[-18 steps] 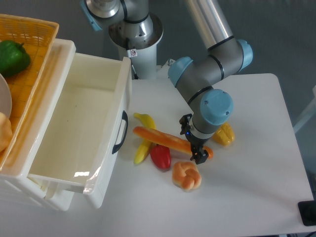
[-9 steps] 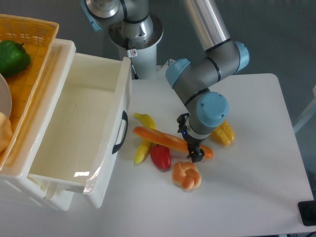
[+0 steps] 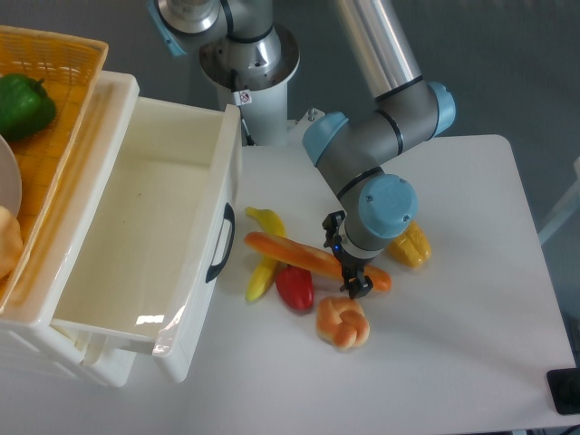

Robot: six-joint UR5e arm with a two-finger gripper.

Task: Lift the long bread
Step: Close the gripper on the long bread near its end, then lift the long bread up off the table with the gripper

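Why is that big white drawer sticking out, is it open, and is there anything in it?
Open and empty. The drawer is pulled out from its cabinet, and its white bottom shows bare.

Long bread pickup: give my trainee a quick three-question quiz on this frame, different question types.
1. True or false: the long bread lies inside the open drawer.
2. Which item touches the long bread from below in the image? A) red pepper B) green pepper C) knotted bun
3. Fill in: the hand is at the bread's ____ end, as seen in the picture.

Key: 1 false, it lies on the table; 2 A; 3 right.
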